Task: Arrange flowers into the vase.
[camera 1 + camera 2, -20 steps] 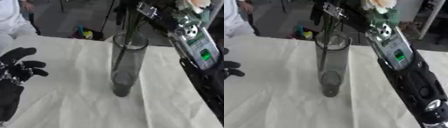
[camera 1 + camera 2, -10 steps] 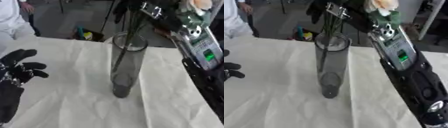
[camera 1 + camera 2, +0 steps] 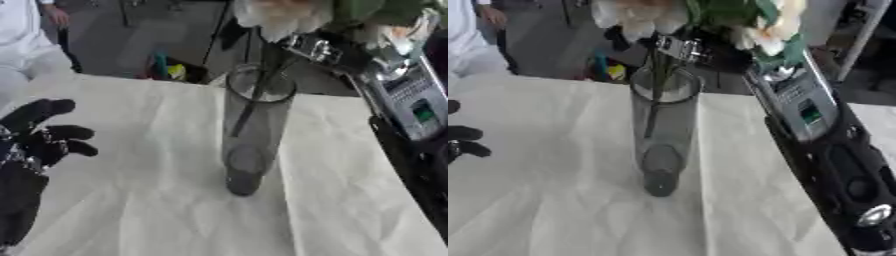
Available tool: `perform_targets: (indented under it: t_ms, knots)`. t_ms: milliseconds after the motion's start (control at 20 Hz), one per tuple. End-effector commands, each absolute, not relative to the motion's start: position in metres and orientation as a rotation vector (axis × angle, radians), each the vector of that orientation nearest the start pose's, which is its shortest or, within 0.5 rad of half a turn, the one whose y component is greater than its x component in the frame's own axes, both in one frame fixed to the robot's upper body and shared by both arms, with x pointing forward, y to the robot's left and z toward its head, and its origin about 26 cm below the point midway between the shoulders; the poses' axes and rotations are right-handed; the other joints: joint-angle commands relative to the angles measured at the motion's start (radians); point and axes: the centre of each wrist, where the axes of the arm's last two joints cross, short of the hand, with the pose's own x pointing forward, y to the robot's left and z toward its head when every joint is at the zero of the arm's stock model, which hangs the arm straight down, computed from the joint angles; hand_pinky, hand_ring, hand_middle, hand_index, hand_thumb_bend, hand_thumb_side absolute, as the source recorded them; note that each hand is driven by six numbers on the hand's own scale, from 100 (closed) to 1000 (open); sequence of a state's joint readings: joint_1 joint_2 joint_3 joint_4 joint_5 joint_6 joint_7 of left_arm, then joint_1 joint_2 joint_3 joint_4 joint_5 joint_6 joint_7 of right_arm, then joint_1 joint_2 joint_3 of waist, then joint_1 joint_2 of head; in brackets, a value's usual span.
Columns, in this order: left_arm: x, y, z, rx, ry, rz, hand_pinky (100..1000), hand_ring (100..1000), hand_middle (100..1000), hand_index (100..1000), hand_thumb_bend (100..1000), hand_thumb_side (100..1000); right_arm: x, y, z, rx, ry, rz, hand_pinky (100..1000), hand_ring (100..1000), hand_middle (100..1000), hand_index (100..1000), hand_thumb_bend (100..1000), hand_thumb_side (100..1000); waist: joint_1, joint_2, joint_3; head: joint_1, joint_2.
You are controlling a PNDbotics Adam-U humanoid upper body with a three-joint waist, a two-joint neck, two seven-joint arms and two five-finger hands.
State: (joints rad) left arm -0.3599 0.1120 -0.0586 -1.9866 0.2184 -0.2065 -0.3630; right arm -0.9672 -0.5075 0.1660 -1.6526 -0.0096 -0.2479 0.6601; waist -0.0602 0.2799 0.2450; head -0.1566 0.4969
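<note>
The flowers (image 3: 710,20) are not sinking in: against a second ago their stems are reaching no deeper into the vase (image 3: 249,135), so insertion looks unfinished. The vase is standing upright near the surface's (image 3: 157,200) middle. The right hand (image 3: 680,47) is holding the stems above the rim, though whether its fingers are pinching them cannot be told. The left hand (image 3: 35,145) is idling at the left edge, fingers relaxed and spread, blocking nothing.

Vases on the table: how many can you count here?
1. A tall clear glass vase stands upright mid-table on the white cloth, flower stems entering its mouth. None other shows.
</note>
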Motion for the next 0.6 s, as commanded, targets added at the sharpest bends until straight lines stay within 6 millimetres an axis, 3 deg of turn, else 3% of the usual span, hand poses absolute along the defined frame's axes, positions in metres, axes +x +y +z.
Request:
perform_targets:
  t_ms: [50, 350, 600]
  knots:
    - [0.3031, 0.2001, 0.2021, -0.529, -2.485, -0.575, 650, 728, 824, 893, 154, 1000, 0.3657, -0.2123, 0.3647, 0.103, 2.733, -1.989, 952, 785, 705, 836, 100, 1000, 0.005, 0.000, -0.001, 0.004, -0.015]
    - [0.3031, 0.1998, 0.2021, -0.530, -2.483, -0.577, 648, 728, 824, 893, 155, 1000, 0.3660, -0.2166, 0.3659, 0.117, 2.667, -2.014, 956, 815, 734, 857, 100, 1000, 0.003, 0.001, -0.001, 0.006, -0.017]
    - [0.3031, 0.1997, 0.2020, -0.529, -2.480, -0.579, 646, 728, 825, 893, 155, 1000, 0.3664, -0.2218, 0.3682, 0.108, 2.645, -2.033, 966, 825, 744, 870, 177, 1000, 0.002, 0.003, -0.005, 0.009, -0.014]
